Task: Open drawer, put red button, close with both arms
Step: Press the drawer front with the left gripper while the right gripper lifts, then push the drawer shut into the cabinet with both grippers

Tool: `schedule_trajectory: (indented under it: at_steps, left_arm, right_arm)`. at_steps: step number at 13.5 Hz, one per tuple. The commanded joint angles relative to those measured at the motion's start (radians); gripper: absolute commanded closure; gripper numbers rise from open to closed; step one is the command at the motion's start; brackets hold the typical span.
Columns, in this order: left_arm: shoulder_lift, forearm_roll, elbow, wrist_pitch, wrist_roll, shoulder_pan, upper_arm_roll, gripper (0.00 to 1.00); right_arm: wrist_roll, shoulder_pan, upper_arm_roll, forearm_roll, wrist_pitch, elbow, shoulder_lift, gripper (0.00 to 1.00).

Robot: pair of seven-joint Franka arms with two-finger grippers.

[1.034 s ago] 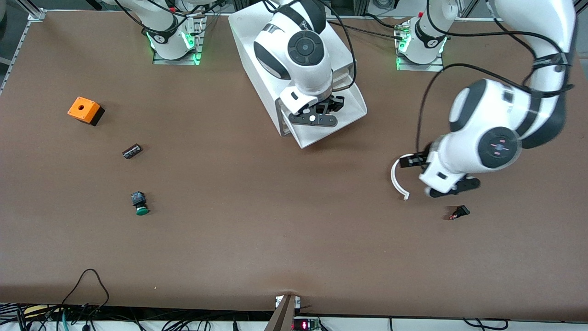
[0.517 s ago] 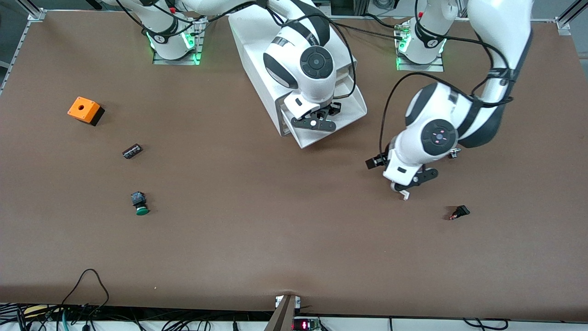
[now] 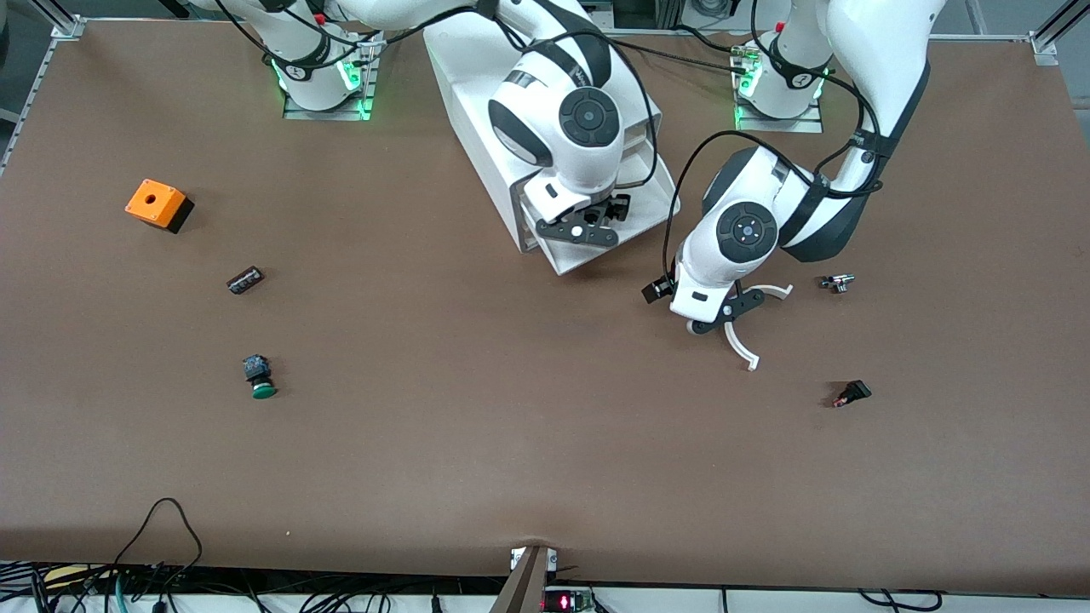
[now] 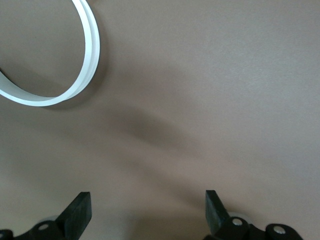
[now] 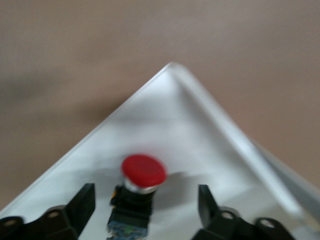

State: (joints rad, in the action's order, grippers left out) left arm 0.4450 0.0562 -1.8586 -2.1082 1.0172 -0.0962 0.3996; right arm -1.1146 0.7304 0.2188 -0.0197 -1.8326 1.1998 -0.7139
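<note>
The red button (image 5: 144,172) lies in the open white drawer (image 5: 210,107), between the spread fingers of my right gripper (image 5: 145,195), which do not touch it. In the front view the right gripper (image 3: 588,223) hangs over the drawer (image 3: 564,258), which is pulled out of the white cabinet (image 3: 477,102), and the hand hides the button. My left gripper (image 3: 719,317) is open and empty over bare table beside the drawer, toward the left arm's end. In the left wrist view (image 4: 145,205) only brown table lies between its fingers.
A white curved strip (image 3: 746,342) lies on the table under the left hand, also in the left wrist view (image 4: 86,55). A small metal part (image 3: 837,283) and a small black part (image 3: 851,393) lie nearby. An orange box (image 3: 156,204), a dark part (image 3: 245,279) and a green button (image 3: 260,379) lie toward the right arm's end.
The left arm has swung from the left arm's end of the table toward the cabinet. The right gripper has shifted slightly over the drawer.
</note>
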Motion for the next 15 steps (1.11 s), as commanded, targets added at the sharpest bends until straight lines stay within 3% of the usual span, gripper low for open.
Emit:
schedule_trajectory:
  at_steps: [1,7,10,15]
  left_arm:
    - [-0.015,0.007,-0.023,-0.016,0.090,-0.022,0.008,0.00]
    - [-0.014,-0.002,-0.037,-0.042,0.237,-0.135,0.022,0.00]
    - [-0.012,-0.007,-0.045,-0.045,0.323,-0.143,0.123,0.00]
    - [0.017,-0.016,-0.045,-0.072,0.360,-0.155,0.220,0.00]
  right_arm:
    - [0.028,-0.058,0.004,-0.006,0.070,-0.008,0.086,0.00]
    - [0.206,-0.132,-0.002,-0.011,0.162,-0.052,0.192,0.00]
    - [0.375,-0.228,-0.001,0.000,0.179,-0.051,0.266,0.00]
    - [0.623,-0.399,-0.015,0.001,0.280,-0.049,0.329,0.00]
